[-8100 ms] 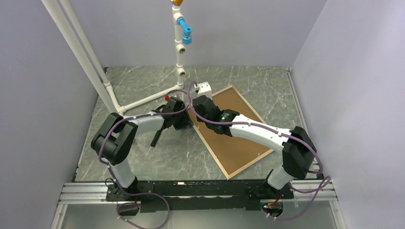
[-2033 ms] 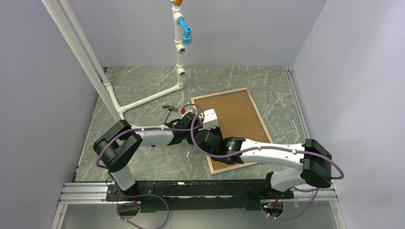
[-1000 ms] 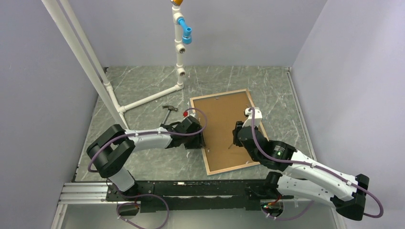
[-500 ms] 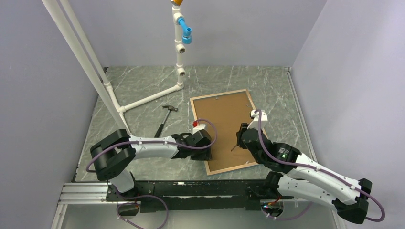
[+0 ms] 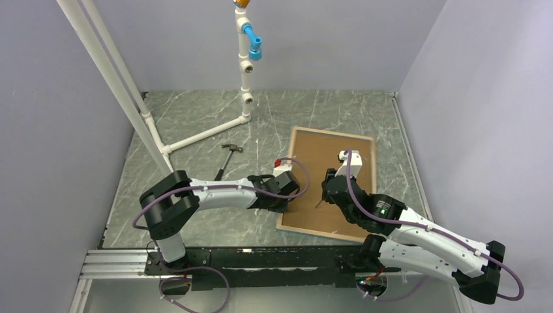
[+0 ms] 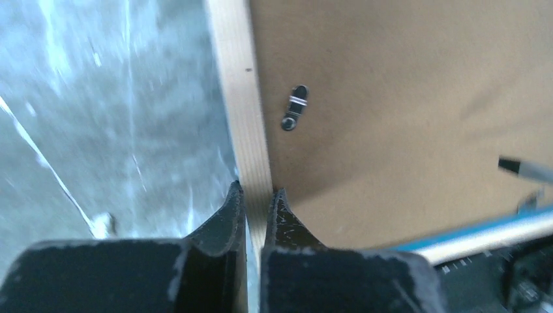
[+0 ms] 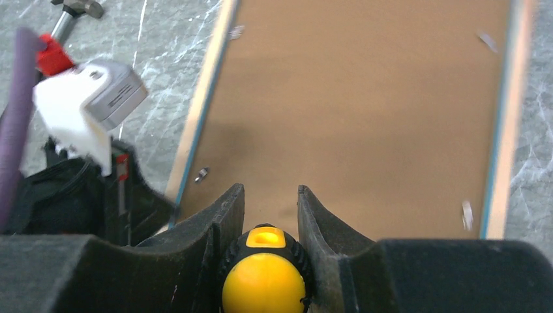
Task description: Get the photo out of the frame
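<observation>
The frame (image 5: 319,155) lies back-up on the tabletop (image 5: 306,107). Hammer (image 5: 224,162): left of the frame. Pipe stand (image 5: 244,65): behind it, leftward. Left fingers (image 6: 231,208) straddle the frame's left rim; right fingers (image 7: 222,215), tool handle (image 7: 264,287) between them, sit above its middle.

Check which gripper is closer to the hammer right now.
Left. The left gripper pinches the frame's left rim, just right of the hammer. The right gripper, holding a yellow-capped tool, hangs over the frame's brown back, farther right.
</observation>
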